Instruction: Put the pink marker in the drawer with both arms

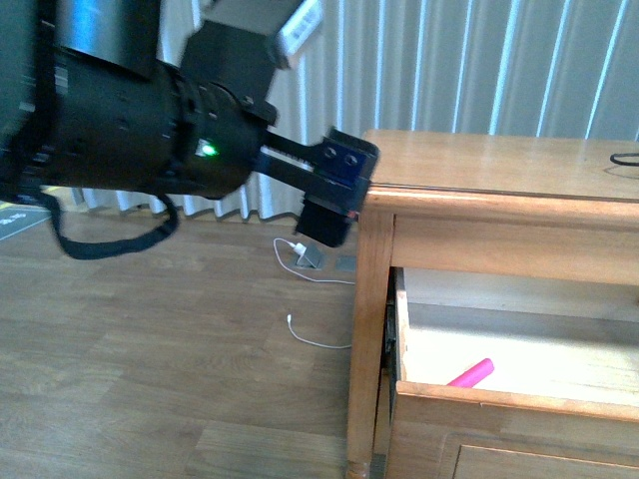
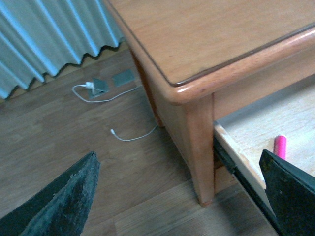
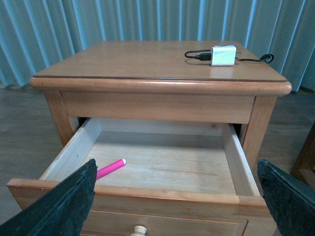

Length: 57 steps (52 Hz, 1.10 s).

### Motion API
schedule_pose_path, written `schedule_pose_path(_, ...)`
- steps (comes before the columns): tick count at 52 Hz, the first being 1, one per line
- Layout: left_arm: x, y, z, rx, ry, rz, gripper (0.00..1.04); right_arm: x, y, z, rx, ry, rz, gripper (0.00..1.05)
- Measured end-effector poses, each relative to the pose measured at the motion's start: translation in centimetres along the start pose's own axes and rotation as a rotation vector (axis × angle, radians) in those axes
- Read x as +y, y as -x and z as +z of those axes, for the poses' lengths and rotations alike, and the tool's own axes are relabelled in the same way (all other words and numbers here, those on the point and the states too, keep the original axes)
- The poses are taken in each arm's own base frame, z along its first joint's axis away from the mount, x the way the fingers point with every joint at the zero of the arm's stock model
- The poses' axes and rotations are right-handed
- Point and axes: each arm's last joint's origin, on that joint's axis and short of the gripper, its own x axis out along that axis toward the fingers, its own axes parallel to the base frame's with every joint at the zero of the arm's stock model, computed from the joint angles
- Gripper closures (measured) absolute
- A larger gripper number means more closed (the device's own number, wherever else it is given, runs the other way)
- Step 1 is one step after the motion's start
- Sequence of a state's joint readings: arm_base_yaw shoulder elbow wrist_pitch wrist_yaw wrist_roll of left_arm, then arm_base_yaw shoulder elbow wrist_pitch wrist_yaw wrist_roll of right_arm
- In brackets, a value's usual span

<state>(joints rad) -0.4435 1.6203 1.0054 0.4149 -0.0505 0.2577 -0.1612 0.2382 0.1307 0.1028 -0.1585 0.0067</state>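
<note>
Already inside open drawer [image 3: 238,160], pink marker [image 3: 110,168], white charger [image 3: 223,55] on dresser top [image 3: 147,59]

From the front, the lower end of the pink marker [image 1: 471,373] is hidden behind the front board of the drawer [image 1: 499,397], itself cut off at the right edge. In the right wrist view, that end is covered by a finger [image 3: 64,206] of the right tool [image 3: 175,164], and the knob [image 3: 140,230] on the drawer is cut off by the picture's edge.

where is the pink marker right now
In the front view the short bright pink marker lies on the floor of the open honey-coloured wooden top drawer, near its front left corner, beside the left side wall.
</note>
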Motion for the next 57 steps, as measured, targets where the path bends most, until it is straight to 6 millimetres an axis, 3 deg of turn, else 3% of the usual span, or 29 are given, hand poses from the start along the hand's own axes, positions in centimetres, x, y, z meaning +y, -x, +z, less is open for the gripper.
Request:
schedule_pose_path(8,1.6,4.9,-0.3,-0.049,0.065,0.103,0.06,0.0,0.0,0.0,0.0,0.0,0.0,0.08)
schedule_pose_path(26,1.8,15.3,-5.2,-0.018,0.235,0.295,0.06,0.0,0.0,0.0,0.0,0.0,0.0,0.08)
schedule_pose_path(44,1.2,21.6,-8.2,-0.028,0.41,0.439,0.06,0.0,0.0,0.0,0.0,0.0,0.0,0.08)
schedule_pose_path(57,1.4,22.2,-8.2,-0.054,0.442,0.472,0.06,0.0,0.0,0.0,0.0,0.0,-0.001,0.08)
